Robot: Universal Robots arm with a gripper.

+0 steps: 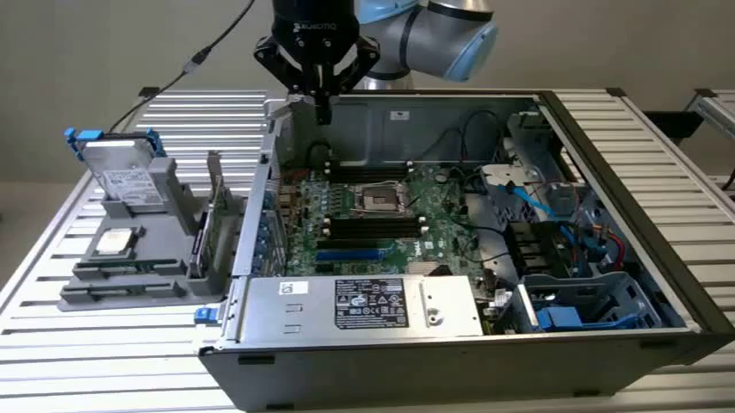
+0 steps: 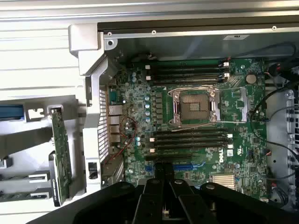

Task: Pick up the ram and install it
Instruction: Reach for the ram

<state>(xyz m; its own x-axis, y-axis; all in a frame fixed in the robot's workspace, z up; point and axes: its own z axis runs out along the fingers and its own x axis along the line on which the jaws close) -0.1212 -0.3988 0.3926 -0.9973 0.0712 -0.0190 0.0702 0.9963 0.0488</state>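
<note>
My gripper [image 1: 323,105] hangs shut and empty above the back left corner of the open computer case [image 1: 643,163]. In the wrist view its shut fingertips [image 2: 163,176] hover over the motherboard [image 2: 140,107], near the blue slot and the lower bank of black memory slots [image 2: 191,140]. A second bank of black slots [image 2: 187,74] lies beyond the CPU socket [image 2: 194,106]. Outside the case, a thin green stick, apparently the ram [image 2: 16,178], lies in the grey holder [image 1: 126,284], well away from the gripper.
A taller green card [image 2: 60,154] stands on edge in the grey holder beside the case wall. A hard drive in a blue caddy [image 1: 120,172] stands upright at the holder's back. The power supply [image 1: 367,305] and cables [image 1: 574,224] fill the case's front and right.
</note>
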